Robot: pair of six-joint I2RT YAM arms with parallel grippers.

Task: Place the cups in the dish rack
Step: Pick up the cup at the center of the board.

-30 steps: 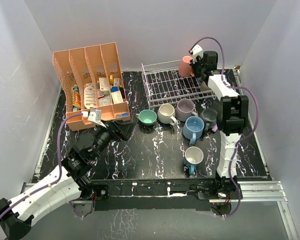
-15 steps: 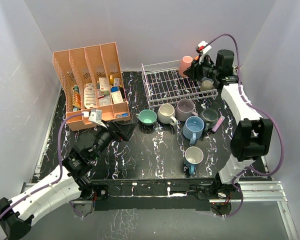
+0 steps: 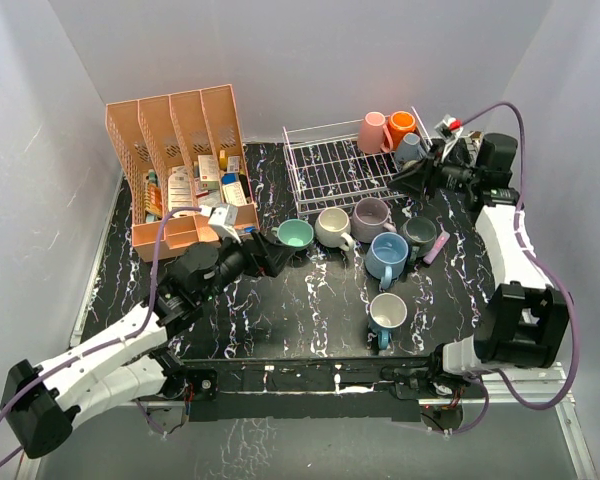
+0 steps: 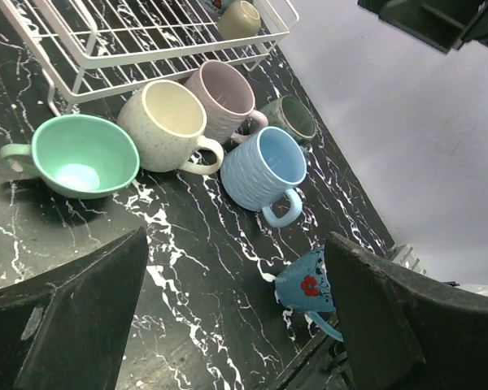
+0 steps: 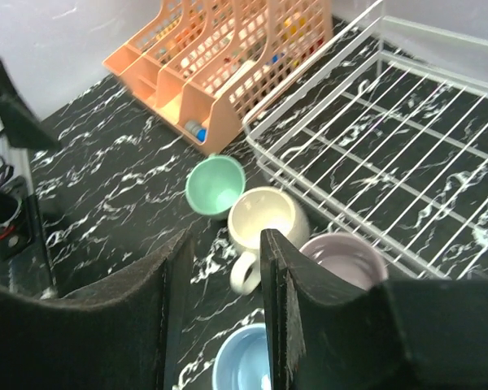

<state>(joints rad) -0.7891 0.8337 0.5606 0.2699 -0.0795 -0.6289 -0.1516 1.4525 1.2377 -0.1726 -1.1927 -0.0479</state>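
White wire dish rack (image 3: 325, 165) sits upper centre, with a pink cup (image 3: 371, 131) and an orange cup (image 3: 401, 127) at its right end. Below, the left gripper (image 3: 267, 253) gapes wide and empty beside the teal mug (image 3: 294, 236) — the right gripper (image 5: 225, 236), jaws slightly parted, holds nothing by the rack's right edge.

Light blue mug (image 5: 241, 366) half behind fingers (image 5: 281, 313)

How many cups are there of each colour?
Pink cup: 1
Orange cup: 1
Olive cup: 1
Teal cup: 1
Cream cup: 1
Lilac cup: 1
Dark grey cup: 1
Blue cups: 3
Total: 10
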